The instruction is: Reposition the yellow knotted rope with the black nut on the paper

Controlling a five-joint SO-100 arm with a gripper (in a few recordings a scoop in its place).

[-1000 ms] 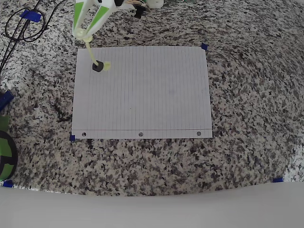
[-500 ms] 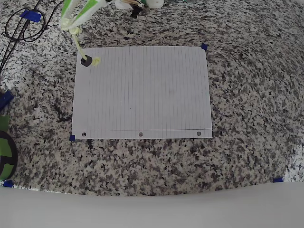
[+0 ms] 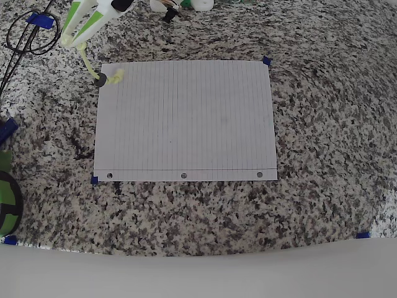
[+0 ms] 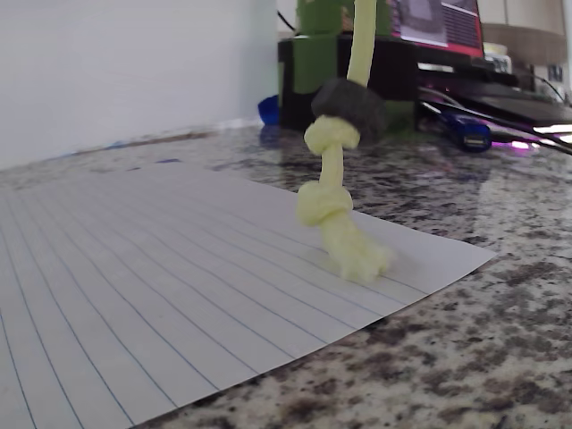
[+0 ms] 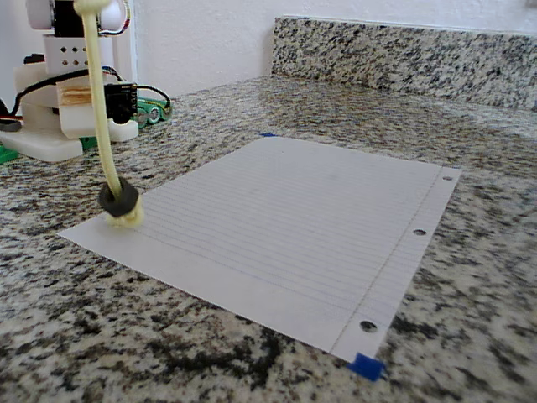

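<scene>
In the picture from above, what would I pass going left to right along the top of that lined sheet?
Black cables → blue tape → green-and-white jaws holding the yellow rope → black nut → the paper → its blue corner tape.

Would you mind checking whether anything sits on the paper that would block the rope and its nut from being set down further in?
Nothing visible does. The yellow knotted rope hangs from the gripper, its frayed end touching the paper at a corner, the black nut just above. The sheet looks bare.
</scene>
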